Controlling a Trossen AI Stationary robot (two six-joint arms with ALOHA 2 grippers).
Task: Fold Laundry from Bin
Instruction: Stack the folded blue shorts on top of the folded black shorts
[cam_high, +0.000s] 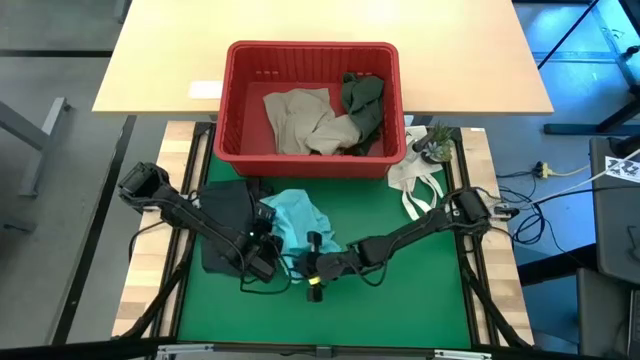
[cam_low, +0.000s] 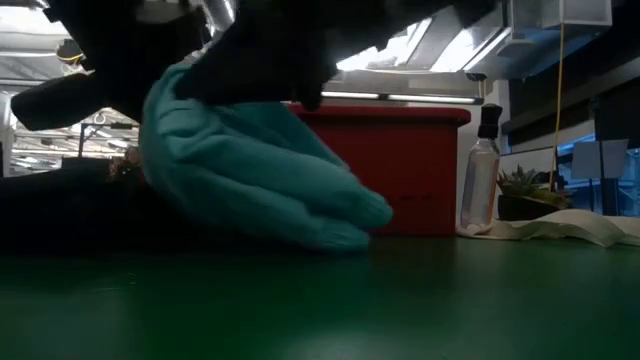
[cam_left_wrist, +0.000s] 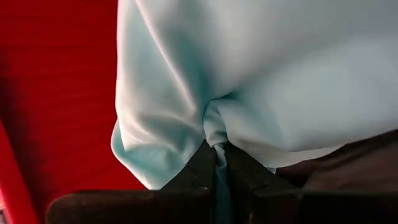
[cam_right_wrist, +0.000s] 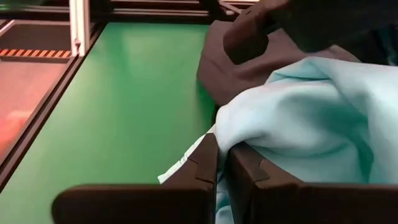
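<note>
- While bunched on the green tabletop (cam_high: 400, 290) in front of the bin (cam_high: 235, 100), teal garment (cam_high: 297, 222) pinched from both sides.
- Left pincer (cam_left_wrist: 216, 163): pressed together on a fold of the teal cloth; in high view sits at (cam_high: 266, 262), on the garment's left edge.
- Right pincer (cam_right_wrist: 222, 167): pressed together on a teal hem, low over the tabletop; in high view at (cam_high: 314, 272), on the garment's near edge.
- Low view: teal cloth lifted in a rounded mound, lower edge touching the tabletop.
- Black garment (cam_high: 226, 222): flat on the tabletop, just left of the teal one, partly under the left arm.
- Beige-tan garment (cam_high: 300, 122) and dark olive garment (cam_high: 362, 105): crumpled inside the red bin, touching each other, olive on the right.
- White cloth bag (cam_high: 415, 182) with loop handles: on the tabletop by the bin's right front corner.
- Small potted plant (cam_high: 436, 143) and spray bottle (cam_low: 481, 178): near that same corner.
</note>
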